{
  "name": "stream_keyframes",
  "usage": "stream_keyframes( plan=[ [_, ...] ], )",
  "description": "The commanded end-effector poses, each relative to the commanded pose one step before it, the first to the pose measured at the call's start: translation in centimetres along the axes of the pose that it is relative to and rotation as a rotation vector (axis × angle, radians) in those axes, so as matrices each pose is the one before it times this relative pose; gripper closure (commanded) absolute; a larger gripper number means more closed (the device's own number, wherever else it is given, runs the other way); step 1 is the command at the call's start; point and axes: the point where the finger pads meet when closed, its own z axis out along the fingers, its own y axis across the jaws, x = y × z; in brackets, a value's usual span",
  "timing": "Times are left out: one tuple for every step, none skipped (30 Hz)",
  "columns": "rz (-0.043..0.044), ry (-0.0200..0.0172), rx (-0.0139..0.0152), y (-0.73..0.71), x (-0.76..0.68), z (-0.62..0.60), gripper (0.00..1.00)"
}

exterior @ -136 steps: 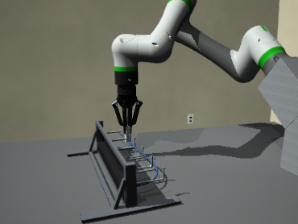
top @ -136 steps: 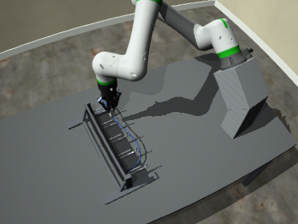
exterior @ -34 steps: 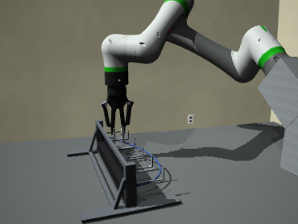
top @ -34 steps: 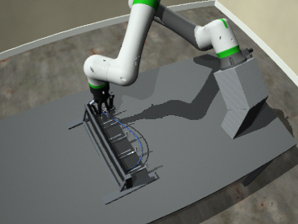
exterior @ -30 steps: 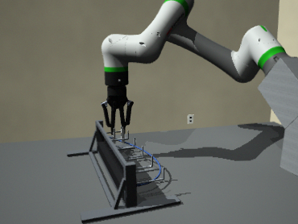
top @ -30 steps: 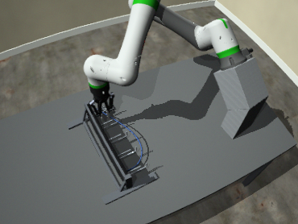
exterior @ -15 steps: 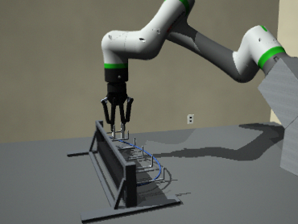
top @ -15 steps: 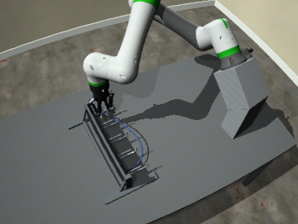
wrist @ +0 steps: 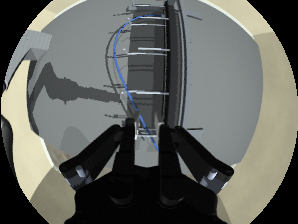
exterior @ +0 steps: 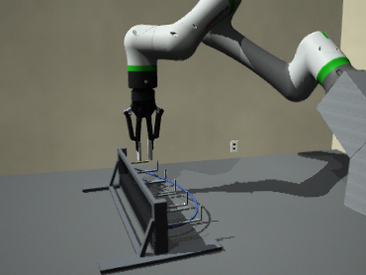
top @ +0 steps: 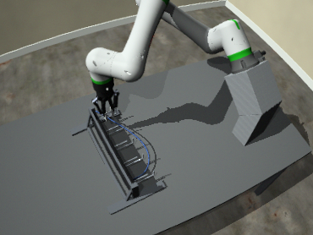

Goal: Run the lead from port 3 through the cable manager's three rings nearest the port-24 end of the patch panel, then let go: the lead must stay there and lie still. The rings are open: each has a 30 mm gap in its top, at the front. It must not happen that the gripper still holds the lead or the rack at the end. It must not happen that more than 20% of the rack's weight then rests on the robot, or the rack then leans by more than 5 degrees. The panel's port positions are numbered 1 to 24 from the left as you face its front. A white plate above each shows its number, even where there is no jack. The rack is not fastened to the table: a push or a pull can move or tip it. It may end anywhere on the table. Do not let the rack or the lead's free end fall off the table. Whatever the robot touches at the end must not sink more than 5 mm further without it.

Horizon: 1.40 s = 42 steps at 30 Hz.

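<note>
The dark rack (top: 113, 159) (exterior: 139, 198) (wrist: 174, 56) with the patch panel stands on the grey table (top: 203, 139), with wire rings (exterior: 187, 204) sticking out along its front. The blue lead (top: 146, 157) (exterior: 184, 188) (wrist: 113, 52) bows out in an arc over the rings, from the rack end below the gripper to the other end. My gripper (top: 107, 113) (exterior: 143, 154) (wrist: 147, 117) hangs just above that rack end. Its fingers stand a little apart with nothing between them. The lead passes below the fingertips in the wrist view. I cannot tell which rings hold it.
The robot's grey pedestal (top: 254, 101) (exterior: 353, 129) stands at the table's far right. The rack's flat feet (top: 127, 204) reach out toward the table's front. The table's edge lies behind the rack's back foot.
</note>
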Motion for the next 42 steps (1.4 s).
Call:
stream_keyframes(
  plan=[
    [0.00000,0.00017,-0.00033,0.011,0.007,-1.128,0.80],
    [0.00000,0.00001,0.00000,0.000,0.000,-0.256,0.80],
    [0.00000,-0.00001,0.00000,0.000,0.000,-0.237,0.80],
    [-0.00001,0.00001,0.00000,-0.001,0.000,-0.217,0.80],
    [0.00000,0.00000,0.00000,0.000,0.000,0.000,0.80],
    [0.00000,0.00000,0.00000,0.000,0.000,0.000,0.80],
    [0.00001,-0.00001,0.00000,0.001,0.000,-0.195,0.80],
    [0.00000,0.00000,0.00000,0.000,0.000,-0.173,0.80],
    [0.00000,0.00001,0.00000,0.000,0.000,-0.150,0.80],
    [0.00000,-0.00001,0.00000,0.000,0.000,-0.127,0.80],
    [0.00000,0.00000,0.00000,0.000,0.000,-0.104,0.80],
    [0.00000,0.00000,0.00000,0.000,0.000,-0.083,0.80],
    [0.00000,0.00000,0.00000,0.000,0.000,-0.062,0.80],
    [0.00000,0.00000,0.00000,0.000,0.000,-0.044,0.80],
    [0.00000,0.00000,0.00000,0.000,0.000,-0.028,0.80],
    [0.00000,0.00000,0.00000,0.000,0.000,-0.015,0.80],
    [0.00000,0.00000,0.00000,0.000,0.000,-0.006,0.80],
    [0.00000,0.00000,0.00000,0.000,0.000,-0.001,0.80],
    [0.00000,0.00000,0.00000,0.000,0.000,0.000,1.00],
    [0.00000,0.00000,0.00000,0.000,0.000,0.000,1.00],
    [0.00000,0.00000,0.00000,0.000,0.000,0.000,1.00],
    [0.00000,0.00000,0.00000,0.000,0.000,0.000,1.00],
    [0.00000,0.00000,0.00000,0.000,0.000,0.000,1.00],
    [0.00000,0.00000,0.00000,0.000,0.000,0.000,1.00],
    [0.00000,0.00000,0.00000,0.000,0.000,0.000,1.00],
    [0.00000,0.00000,0.00000,0.000,0.000,0.000,1.00],
    [0.00000,0.00000,0.00000,0.000,0.000,0.000,1.00],
    [0.00000,0.00000,0.00000,0.000,0.000,0.000,1.00],
    [0.00000,0.00000,0.00000,0.000,0.000,0.000,1.00],
    [0.00000,0.00000,0.00000,0.000,0.000,0.000,1.00],
    [0.00000,0.00000,0.00000,0.000,0.000,0.000,1.00],
    [0.00000,0.00000,0.00000,0.000,0.000,0.000,1.00],
    [0.00000,0.00000,0.00000,0.000,0.000,0.000,1.00],
    [0.00000,0.00000,0.00000,0.000,0.000,0.000,1.00],
    [0.00000,0.00000,0.00000,0.000,0.000,0.000,1.00],
    [0.00000,0.00000,0.00000,0.000,0.000,0.000,1.00],
    [0.00000,0.00000,0.00000,0.000,0.000,0.000,1.00],
    [0.00000,0.00000,0.00000,0.000,0.000,0.000,1.00],
    [0.00000,0.00000,0.00000,0.000,0.000,0.000,1.00],
    [0.00000,0.00000,0.00000,0.000,0.000,0.000,1.00],
    [0.00000,0.00000,0.00000,0.000,0.000,0.000,1.00],
    [0.00000,0.00000,0.00000,0.000,0.000,0.000,1.00]
  ],
)
